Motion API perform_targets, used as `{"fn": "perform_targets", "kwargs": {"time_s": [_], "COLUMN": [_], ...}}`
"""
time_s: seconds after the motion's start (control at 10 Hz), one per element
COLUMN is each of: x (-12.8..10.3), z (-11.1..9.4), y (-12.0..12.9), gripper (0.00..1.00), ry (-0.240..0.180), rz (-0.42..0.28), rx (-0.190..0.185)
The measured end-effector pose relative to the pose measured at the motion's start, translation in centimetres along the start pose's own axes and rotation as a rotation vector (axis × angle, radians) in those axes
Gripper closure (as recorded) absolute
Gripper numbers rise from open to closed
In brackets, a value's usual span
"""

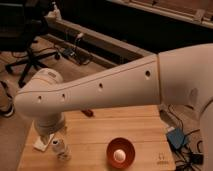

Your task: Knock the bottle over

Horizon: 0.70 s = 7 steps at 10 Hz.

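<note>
Claw (pixel 51 134) hangs at the arm's low end, over the counter's left-front part, just above the bottle; clenched or released, can't tell. Bottle (pixel 60 149) appears upright near the front edge of the counter (pixel 145 135), w/ a flat white block (pixel 42 144) just beside it on the left. Red bowl (pixel 120 152) sits well apart to the right, a pale round obj inside. Small dark-red item (pixel 87 113) lies farther back.

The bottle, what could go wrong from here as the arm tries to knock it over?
The gripper hangs low under the arm's joint, right by the white block, so a sweep may shove the block rather than the bottle. The bottle stands near the table's front edge and might roll off once tipped.
</note>
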Motion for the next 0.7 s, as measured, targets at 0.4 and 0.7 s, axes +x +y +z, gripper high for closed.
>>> {"fn": "perform_targets", "kwargs": {"time_s": [0.4, 0.7], "x": [0.6, 2.1], "z": [0.9, 3.2], "y": [-0.2, -0.2], "gripper": [0.99, 1.00], "ry": [0.108, 0.284], "rz": [-0.003, -0.085], "rx": [-0.169, -0.190]}}
